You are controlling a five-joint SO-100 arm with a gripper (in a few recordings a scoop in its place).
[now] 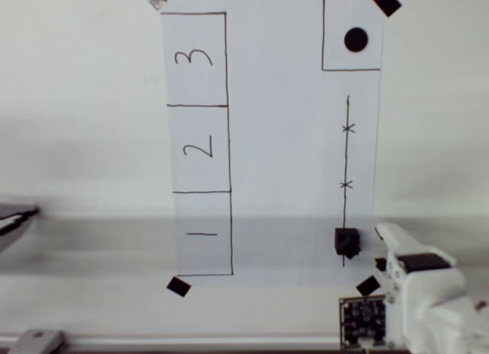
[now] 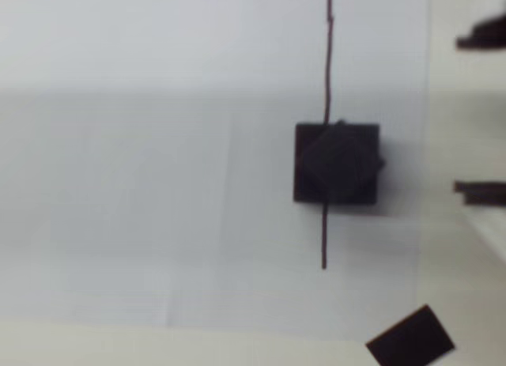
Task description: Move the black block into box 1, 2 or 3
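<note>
White paper (image 1: 275,140) holds the black block (image 1: 347,241), squared to a pen line (image 1: 346,155), beside the gripper (image 1: 390,239), finger state unclear.

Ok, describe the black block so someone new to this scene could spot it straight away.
In the overhead view, find the white paper sheet and follow the long pen line on its right side toward the white arm. The black block sits on that line near its lower end. It is a raised cube, unlike the flat tape squares at the corners and the round dot.
</note>
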